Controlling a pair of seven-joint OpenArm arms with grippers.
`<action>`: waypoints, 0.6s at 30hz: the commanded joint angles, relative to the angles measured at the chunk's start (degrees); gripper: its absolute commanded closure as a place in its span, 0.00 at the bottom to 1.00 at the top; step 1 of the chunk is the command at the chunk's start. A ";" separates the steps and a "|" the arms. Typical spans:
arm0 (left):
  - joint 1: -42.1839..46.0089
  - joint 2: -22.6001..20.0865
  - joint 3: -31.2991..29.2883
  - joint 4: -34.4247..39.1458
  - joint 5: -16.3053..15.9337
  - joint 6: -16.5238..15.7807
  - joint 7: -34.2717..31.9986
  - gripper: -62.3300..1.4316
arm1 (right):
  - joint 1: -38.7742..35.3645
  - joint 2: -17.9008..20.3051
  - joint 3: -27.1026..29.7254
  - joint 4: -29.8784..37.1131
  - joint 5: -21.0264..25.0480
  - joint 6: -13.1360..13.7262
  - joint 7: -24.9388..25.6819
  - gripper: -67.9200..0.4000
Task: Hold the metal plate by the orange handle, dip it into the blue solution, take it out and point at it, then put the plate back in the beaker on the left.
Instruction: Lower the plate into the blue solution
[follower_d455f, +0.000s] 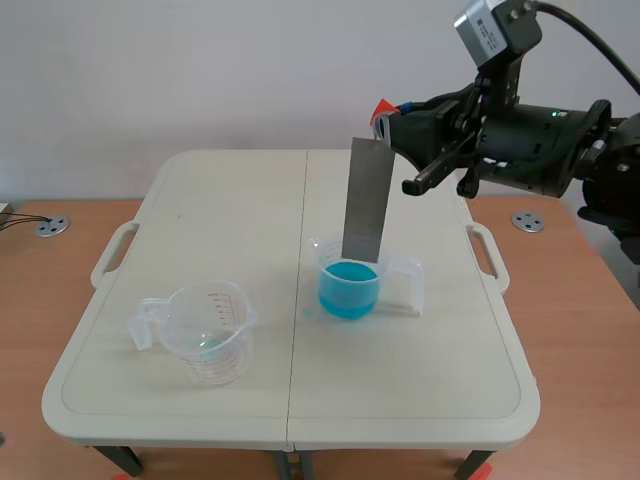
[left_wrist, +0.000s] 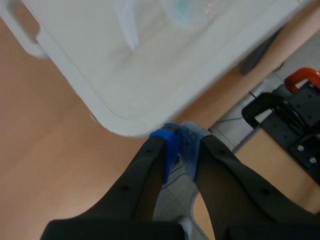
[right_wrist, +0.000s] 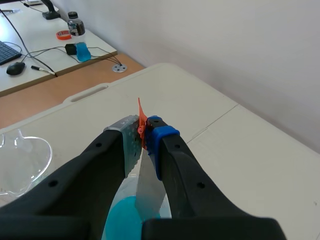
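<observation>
The orange handle (right_wrist: 141, 117) is clamped between the pads of the right gripper (right_wrist: 145, 134), and the metal plate (follower_d455f: 366, 200) is hung upright from it, its lower edge inside the rim of the beaker of blue solution (follower_d455f: 349, 287) near the middle of the table (follower_d455f: 200, 200). The plate is best kept vertical and centred, so that the walls are not knocked. Two beakers are counted, the empty beaker (follower_d455f: 205, 335) toward the near left corner, one plate, and two grippers, the left gripper (left_wrist: 181, 142) being closed on nothing off a table corner.

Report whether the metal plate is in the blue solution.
Cannot tell: the metal plate stands upright, its lower end inside the beaker at the surface of the blue solution.
</observation>
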 joint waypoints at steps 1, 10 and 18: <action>1.36 0.44 0.07 -0.37 -0.02 0.37 -0.59 0.95 | 0.98 0.02 0.37 -0.72 -0.33 0.63 2.16 0.97; 7.52 0.46 0.07 -4.33 0.00 0.37 -0.81 0.95 | 1.01 -2.12 0.37 -5.38 -5.55 0.63 5.60 0.97; 7.45 0.44 0.07 -8.00 0.02 0.35 -3.76 0.95 | 0.98 -4.04 0.35 -8.85 -9.35 0.63 8.09 0.97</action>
